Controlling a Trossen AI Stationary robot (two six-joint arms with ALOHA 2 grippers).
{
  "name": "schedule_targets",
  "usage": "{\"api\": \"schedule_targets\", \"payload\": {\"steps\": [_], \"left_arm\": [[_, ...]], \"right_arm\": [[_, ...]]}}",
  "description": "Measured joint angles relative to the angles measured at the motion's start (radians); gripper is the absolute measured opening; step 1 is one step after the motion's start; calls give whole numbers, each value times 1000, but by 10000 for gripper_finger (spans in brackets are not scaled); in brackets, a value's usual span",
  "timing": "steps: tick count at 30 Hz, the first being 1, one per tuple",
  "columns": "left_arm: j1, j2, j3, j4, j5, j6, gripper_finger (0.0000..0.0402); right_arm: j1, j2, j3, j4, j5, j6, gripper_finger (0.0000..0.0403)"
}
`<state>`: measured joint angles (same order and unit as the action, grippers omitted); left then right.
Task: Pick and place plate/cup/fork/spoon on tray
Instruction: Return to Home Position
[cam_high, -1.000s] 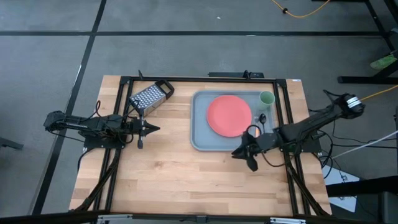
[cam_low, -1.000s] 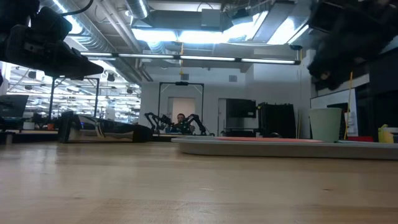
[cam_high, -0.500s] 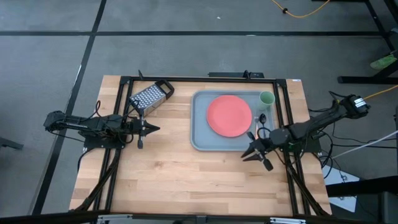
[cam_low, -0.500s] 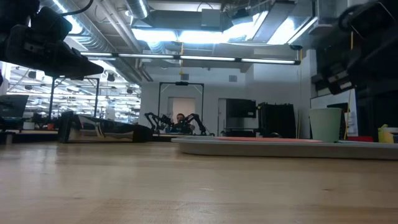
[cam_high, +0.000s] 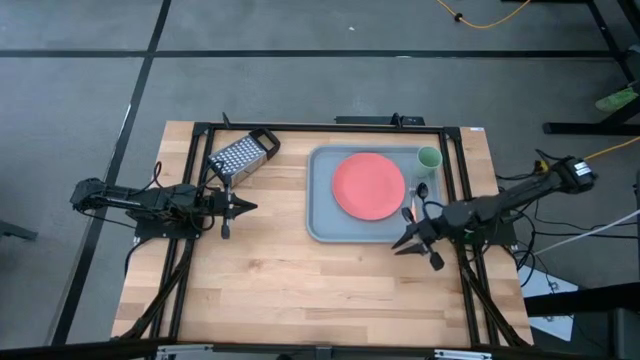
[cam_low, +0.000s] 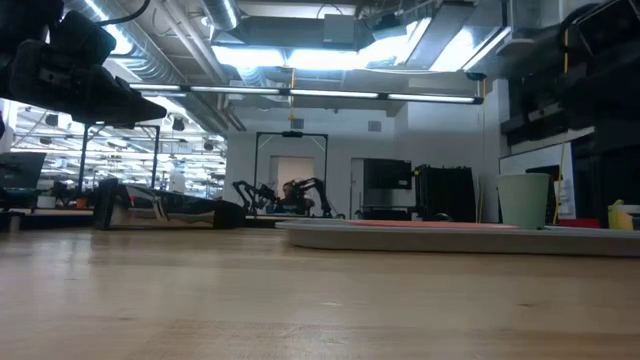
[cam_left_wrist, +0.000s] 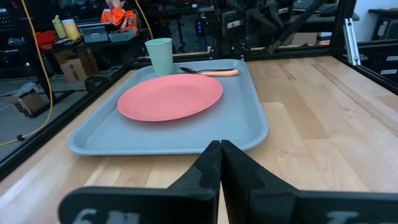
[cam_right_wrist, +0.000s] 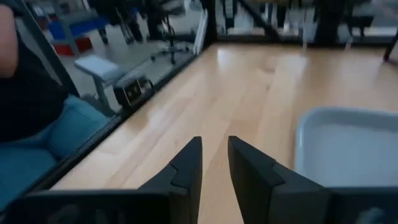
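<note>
Two arms: both are held over the pale wooden table (cam_high: 300, 290), one reaching in from each side.
Left gripper (cam_left_wrist: 220, 149): the fingers are pressed together with nothing between them; it is pointed toward the tray across bare wood, near the grater.
Right gripper (cam_right_wrist: 214, 144): the fingers are parted by a narrow gap and nothing is held; it is kept above the tray's lower right corner as seen in the high view.
Tray: a large grey-blue rectangular tray (cam_high: 320, 228) with a raised rim is set on the table's right half, close to the black frame rails.
Plate: a flat round coral-red plate (cam_high: 368, 186) is laid mid-tray, clear of the rim.
Cup: a small pale green cup (cam_high: 428, 158) is stood upright in a tray corner, just beside the plate.
Fork: a slim fork with an orange-tan handle (cam_left_wrist: 221, 73) is laid between plate and rim.
Spoon: a small dark spoon (cam_high: 421, 190) is laid beside the fork, nearer the rim.
Grater: a metal box grater (cam_high: 240, 155) is laid tilted by the table's edge, well apart from the tray.
Open room: bare wood is left across the table's lower half in the high view, and between the left gripper and the tray.
</note>
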<state>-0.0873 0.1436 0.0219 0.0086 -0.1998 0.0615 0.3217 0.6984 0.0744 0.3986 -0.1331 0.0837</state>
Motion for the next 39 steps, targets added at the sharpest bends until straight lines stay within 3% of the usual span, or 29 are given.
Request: {"api": "schedule_targets", "payload": {"steps": [4,15,26,39], "left_arm": [[0,0,0,0,0,0,0],[0,0,0,0,-1,0,0],[0,0,0,0,-1,0,0],[0,0,0,0,-1,0,0]], "right_arm": [[-33,-98,-67,60,-37,-58,81],[-116,-351,-67,-62,-53,-71,81],[-173,-688,-67,-360,-17,-60,81],[-195,-690,-67,-358,-17,-54,81]]}}
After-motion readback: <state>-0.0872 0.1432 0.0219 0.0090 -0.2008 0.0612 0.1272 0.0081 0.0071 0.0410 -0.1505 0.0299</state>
